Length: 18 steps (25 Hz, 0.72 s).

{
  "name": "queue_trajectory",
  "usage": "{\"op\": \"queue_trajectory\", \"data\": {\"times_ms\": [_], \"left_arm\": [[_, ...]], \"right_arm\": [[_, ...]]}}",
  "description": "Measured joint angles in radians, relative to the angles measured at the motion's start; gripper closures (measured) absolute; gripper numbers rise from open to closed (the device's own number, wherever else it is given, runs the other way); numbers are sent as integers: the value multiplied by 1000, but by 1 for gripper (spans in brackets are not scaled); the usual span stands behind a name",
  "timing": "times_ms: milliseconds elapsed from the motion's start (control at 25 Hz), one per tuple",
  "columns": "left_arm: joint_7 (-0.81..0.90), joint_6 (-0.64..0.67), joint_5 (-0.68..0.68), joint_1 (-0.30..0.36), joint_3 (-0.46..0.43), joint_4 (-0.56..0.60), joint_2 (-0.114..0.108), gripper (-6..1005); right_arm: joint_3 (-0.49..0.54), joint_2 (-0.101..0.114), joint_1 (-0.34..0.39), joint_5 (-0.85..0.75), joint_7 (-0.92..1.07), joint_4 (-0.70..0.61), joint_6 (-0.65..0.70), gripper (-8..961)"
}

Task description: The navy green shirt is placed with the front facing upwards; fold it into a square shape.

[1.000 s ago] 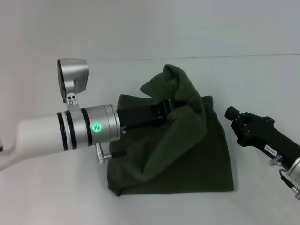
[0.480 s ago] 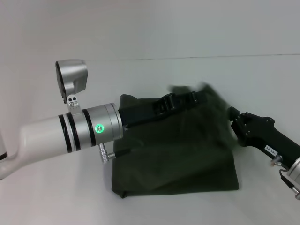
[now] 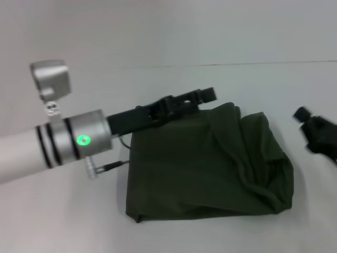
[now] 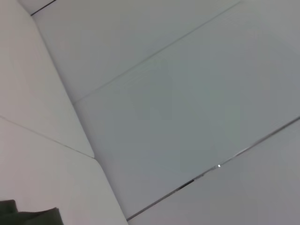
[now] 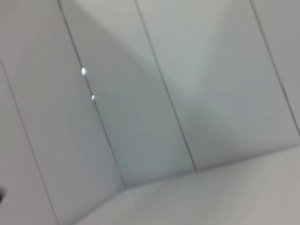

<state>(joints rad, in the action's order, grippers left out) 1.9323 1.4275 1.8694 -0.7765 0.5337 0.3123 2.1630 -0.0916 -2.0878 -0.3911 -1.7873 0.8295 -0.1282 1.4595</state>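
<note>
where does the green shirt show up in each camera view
Head view: the green shirt lies folded at centre, on the white table.
Left wrist view: only a dark green corner at the bottom edge.
Right wrist view: not in it.
Shared landmark: the white table.

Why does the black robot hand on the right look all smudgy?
In the head view the right gripper is smeared by motion blur at the picture's edge, while the navy green shirt lies sharp; the left gripper is slightly blurred; both wrist views show mostly pale, soft walls.
</note>
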Motion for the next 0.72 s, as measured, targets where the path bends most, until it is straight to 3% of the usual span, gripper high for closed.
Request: {"op": "queue_trajectory", "data": {"times_ms": [120,280,400,480,520,640,720], "left_arm": [[38,56,8,48,33,79,-10,232],[77,126,33,112,123,146,-42,48],[78,193,108,140,142,185,-58,48],[75,233,158,153,141,213,-61,48],[72,250,180,158,142,227,-62,48],[56,267,230,163,146,249,-62,47],[46,262,245,162,146,250,-62,47]], "right_arm": [[-10,0,10,-1,153,-101,56,821],[-80,2,6,-8,376,-240,120,809],[-210,3,-8,-8,501,-357,189,799],[-302,4,-24,-8,576,-436,226,719],[-395,5,-44,-12,677,-529,236,679],[-482,5,-66,-36,785,-623,219,559],[-578,12,-122,-130,982,-752,170,460]]}}
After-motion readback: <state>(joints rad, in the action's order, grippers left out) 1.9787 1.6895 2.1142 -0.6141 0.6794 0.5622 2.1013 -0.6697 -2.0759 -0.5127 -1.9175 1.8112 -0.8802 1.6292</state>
